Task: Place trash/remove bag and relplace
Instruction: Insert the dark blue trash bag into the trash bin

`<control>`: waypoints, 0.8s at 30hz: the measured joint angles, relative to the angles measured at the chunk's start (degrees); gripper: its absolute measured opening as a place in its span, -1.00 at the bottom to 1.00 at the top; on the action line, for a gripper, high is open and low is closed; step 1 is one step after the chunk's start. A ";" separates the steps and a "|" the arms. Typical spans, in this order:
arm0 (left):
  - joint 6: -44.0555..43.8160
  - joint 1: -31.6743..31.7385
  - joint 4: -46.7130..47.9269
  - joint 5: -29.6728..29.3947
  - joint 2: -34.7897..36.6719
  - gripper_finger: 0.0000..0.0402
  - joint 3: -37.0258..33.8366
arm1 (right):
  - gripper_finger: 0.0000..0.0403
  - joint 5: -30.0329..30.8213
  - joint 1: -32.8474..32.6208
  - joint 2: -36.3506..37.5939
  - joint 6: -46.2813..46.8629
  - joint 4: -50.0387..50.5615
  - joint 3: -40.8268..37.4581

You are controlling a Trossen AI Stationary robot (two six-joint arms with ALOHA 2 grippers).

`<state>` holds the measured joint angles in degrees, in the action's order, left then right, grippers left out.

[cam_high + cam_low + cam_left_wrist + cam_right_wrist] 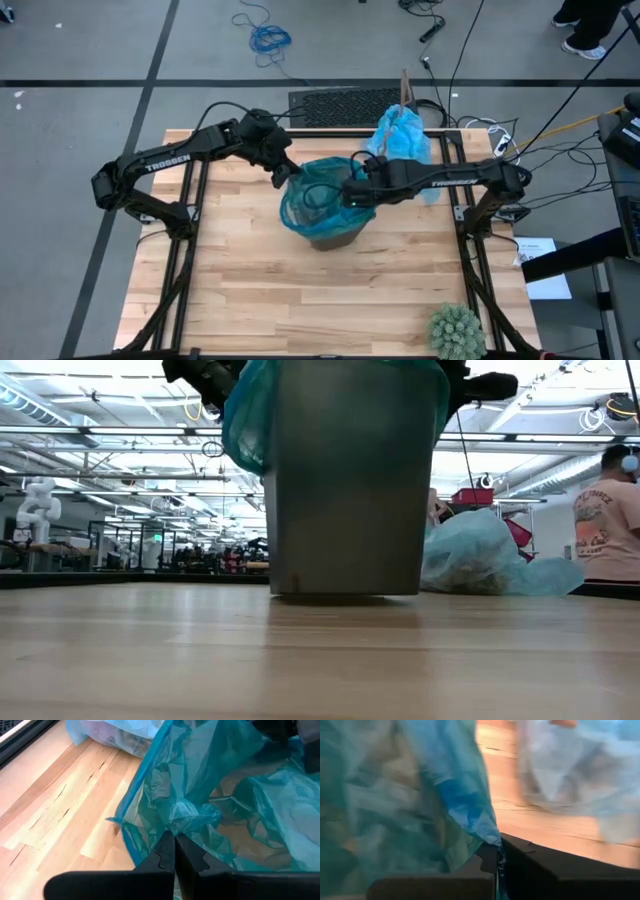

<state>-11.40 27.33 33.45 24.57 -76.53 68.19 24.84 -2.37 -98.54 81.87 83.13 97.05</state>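
- A small dark bin (335, 238) is seen upright at mid-table on the wooden table (250, 300); in the low view its grey wall (350, 490) fills the centre.
- A teal-green bag (315, 195) is draped in and over the bin's mouth; a fold is seen hanging down the bin's outer wall (247, 420) in the low view.
- The left gripper (283, 172) is placed at the bin's left rim. In the left wrist view its fingers (165, 855) are pressed together w/ a bunched bit of the teal-green film (190, 817) pinched at the tips, i.e. clenched on that bag.
- The right gripper (352, 192) is placed over the bin's right rim. In the right wrist view its fingers (487, 860) are closed on an edge of the teal film (470, 815), so it is grasping the same bag on the opp. side.
- The pale blue bag (402, 138) is found lying bunched on the table behind & to the right of the bin, near the back edge, apart from both grippers; it is also seen in the low view (490, 555) just beside the bin. Dark lumps are made out through its film (120, 735), but what they are can't be told.
- A spiky green ball (457, 330) is seen at the front-right corner, well apart from the bin.
- A person (608, 520) in a pink shirt is seen beyond the table's far edge.
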 joint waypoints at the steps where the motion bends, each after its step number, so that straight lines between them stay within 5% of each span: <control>1: 0.12 0.00 -0.02 0.00 0.00 -0.99 0.01 | -1.00 -0.14 0.00 0.63 0.03 -2.14 -0.99; 15: 0.14 0.02 0.03 0.00 0.00 -0.99 0.03 | -0.95 0.78 1.05 10.97 -0.09 -8.70 -5.99; 24: 0.14 0.02 0.03 0.00 0.00 -0.99 0.03 | -0.38 0.27 2.26 19.21 -5.39 -11.41 -5.96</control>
<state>-11.27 27.35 33.47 24.58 -76.53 68.23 25.11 -0.11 -79.33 76.49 71.72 91.09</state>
